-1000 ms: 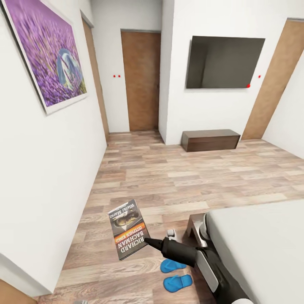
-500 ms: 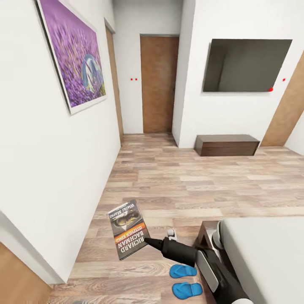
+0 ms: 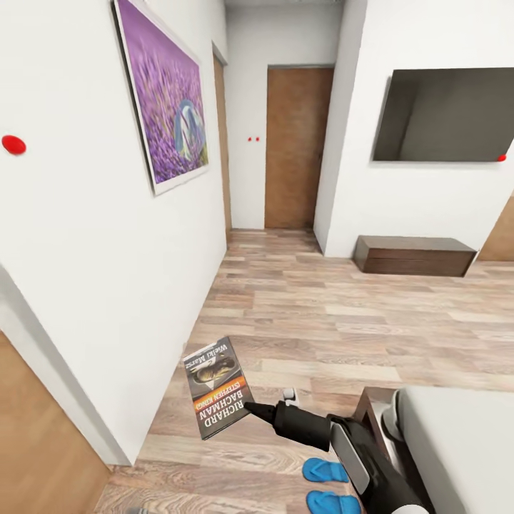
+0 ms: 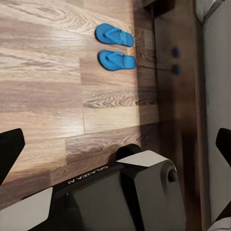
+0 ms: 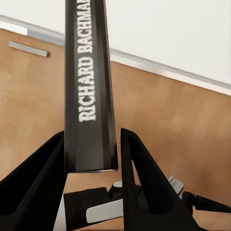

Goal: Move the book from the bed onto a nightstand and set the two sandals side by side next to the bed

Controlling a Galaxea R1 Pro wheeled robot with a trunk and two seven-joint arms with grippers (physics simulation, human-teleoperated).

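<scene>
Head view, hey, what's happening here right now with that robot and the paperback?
The right gripper is shut on the Richard Bachman book, holding it in the air above the wood floor near the white wall. The two blue sandals already lie side by side on the floor beside the bed. The left gripper hangs open off to the side of them. The book is not yet on a nightstand.

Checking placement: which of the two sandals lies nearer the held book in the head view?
The upper sandal, just under the right arm; the other sandal lies lower.
</scene>
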